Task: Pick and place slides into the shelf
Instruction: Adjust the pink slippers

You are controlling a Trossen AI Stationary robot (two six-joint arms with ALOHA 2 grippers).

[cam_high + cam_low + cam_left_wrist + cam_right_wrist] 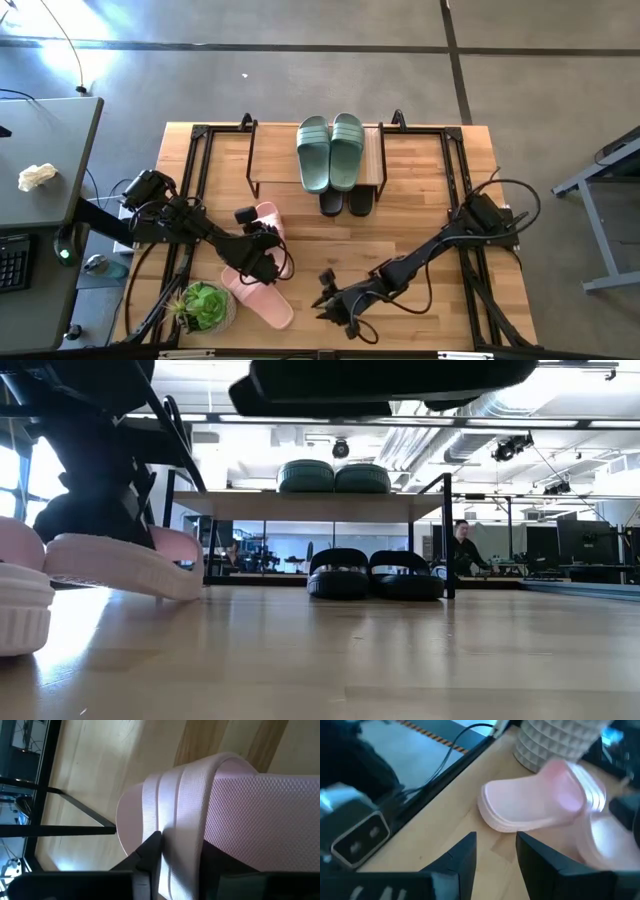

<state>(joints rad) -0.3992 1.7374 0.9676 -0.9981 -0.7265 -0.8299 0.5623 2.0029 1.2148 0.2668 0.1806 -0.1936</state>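
One pink slide (200,805) strap clamped in left claw (177,852); right claw (495,852) open nearby.

Green slides (331,150) on the shelf (372,165), black slides (346,203) beneath it, left gripper (266,252) over one pink slide (270,228), other pink slide (258,295) beside a potted plant (204,306), right gripper (331,300) near the table's (420,215) front edge.

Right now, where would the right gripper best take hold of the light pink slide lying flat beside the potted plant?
Probably the wide ribbed strap of the light pink slide. It lies sole-down, so the strap arches clear of the footbed and leaves room for a finger beneath. Come from above on the side away from the plant, where the open right gripper sits.
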